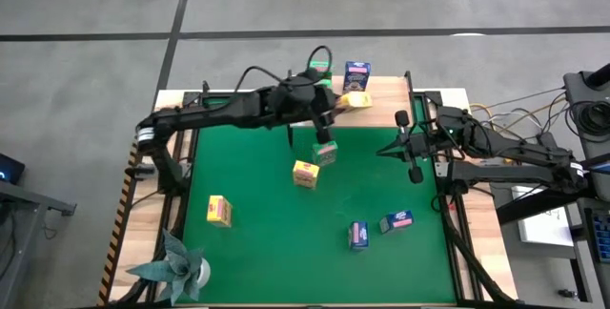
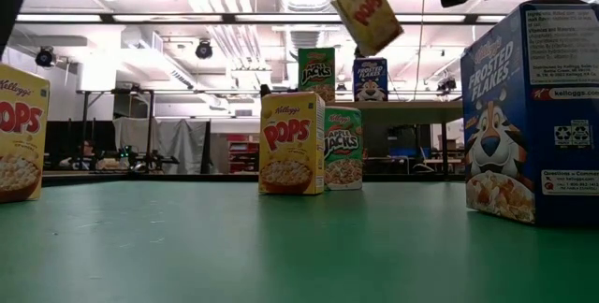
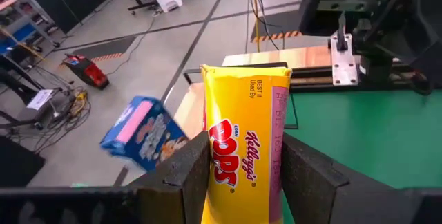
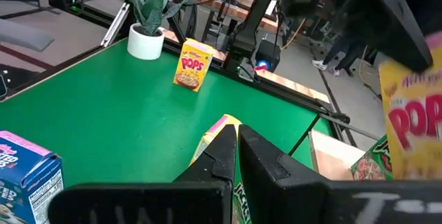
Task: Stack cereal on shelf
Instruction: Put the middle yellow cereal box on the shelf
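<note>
My left gripper point(image 1: 343, 101) reaches to the table's far edge, shut on a yellow cereal box point(image 2: 368, 8) held above the shelf point(image 1: 383, 88). A blue box point(image 1: 357, 75) and a green box point(image 1: 319, 64) stand on the shelf board. On the green mat stand a green box point(image 1: 326, 153), two yellow boxes point(image 1: 305, 173) point(image 1: 219, 211) and two blue boxes point(image 1: 358, 236) point(image 1: 396, 221). My right gripper point(image 1: 416, 168) waits shut over the mat's right side, touching nothing. My left gripper pinches the yellow box point(image 3: 242, 148) between its two fingers point(image 3: 186, 175), one on each of two opposite sides at the end nearer the wrist point(image 3: 228, 182). The fingers lie along the box's length. The box is lifted clear and hangs tilted in the low view.
A folded teal paper plant point(image 1: 176, 266) in a white pot stands at the mat's near left corner. The shelf's black legs point(image 1: 408, 85) rise at the far edge. Open mat lies in the middle, between the boxes.
</note>
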You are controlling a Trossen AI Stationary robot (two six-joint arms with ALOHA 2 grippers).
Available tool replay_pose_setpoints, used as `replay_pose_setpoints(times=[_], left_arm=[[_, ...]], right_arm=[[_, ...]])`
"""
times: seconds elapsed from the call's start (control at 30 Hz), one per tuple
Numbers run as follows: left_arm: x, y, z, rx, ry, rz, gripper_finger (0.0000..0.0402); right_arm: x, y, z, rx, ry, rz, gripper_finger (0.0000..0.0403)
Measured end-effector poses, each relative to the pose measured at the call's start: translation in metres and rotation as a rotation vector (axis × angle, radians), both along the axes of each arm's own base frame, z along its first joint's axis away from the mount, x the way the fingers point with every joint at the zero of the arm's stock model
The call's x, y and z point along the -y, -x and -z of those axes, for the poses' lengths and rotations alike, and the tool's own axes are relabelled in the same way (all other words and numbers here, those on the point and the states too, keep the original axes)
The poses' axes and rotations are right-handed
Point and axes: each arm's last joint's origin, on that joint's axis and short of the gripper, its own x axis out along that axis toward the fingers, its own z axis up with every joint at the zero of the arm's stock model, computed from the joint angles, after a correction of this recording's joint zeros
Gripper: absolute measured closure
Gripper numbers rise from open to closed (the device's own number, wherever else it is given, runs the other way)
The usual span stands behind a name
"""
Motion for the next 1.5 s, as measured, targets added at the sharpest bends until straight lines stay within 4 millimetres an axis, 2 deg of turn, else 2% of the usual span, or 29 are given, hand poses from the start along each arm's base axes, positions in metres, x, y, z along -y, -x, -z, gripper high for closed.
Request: replay_pose_setpoints(times=[0.33,0.5,0.67,0.83,1.03,1.23,1.5], left_arm=[[-0.02,-0.043,0.009,-0.067,0.008,-0.027,0.026],[-0.026,-0.062,0.017,-0.108,0.012,-0.03,0.026],[-0.031,-0.076,0.028,-0.142,-0.001,-0.031,0.026],[-0.04,-0.074,0.033,-0.146,-0.007,-0.046,0.026],[-0.05,-0.074,0.039,-0.146,0.021,-0.082,0.026],[-0.052,-0.079,0.05,-0.155,0.047,-0.097,0.026],[-0.052,-0.08,0.052,-0.16,0.063,-0.076,0.0239]], right_arm=[[-0.001,0.003,0.007,-0.075,-0.012,-0.002,0.0394],[-0.004,0.015,0.006,-0.083,-0.026,0.0,0.0394],[-0.009,0.031,-0.001,-0.014,-0.016,0.002,0.0394],[-0.012,0.039,-0.005,0.028,-0.008,0.002,0.0394],[-0.011,0.039,-0.005,0.026,-0.019,0.004,0.0394],[-0.011,0.038,-0.005,0.03,-0.018,0.004,0.0394],[-0.011,0.038,-0.005,0.033,-0.017,0.005,0.0394]])
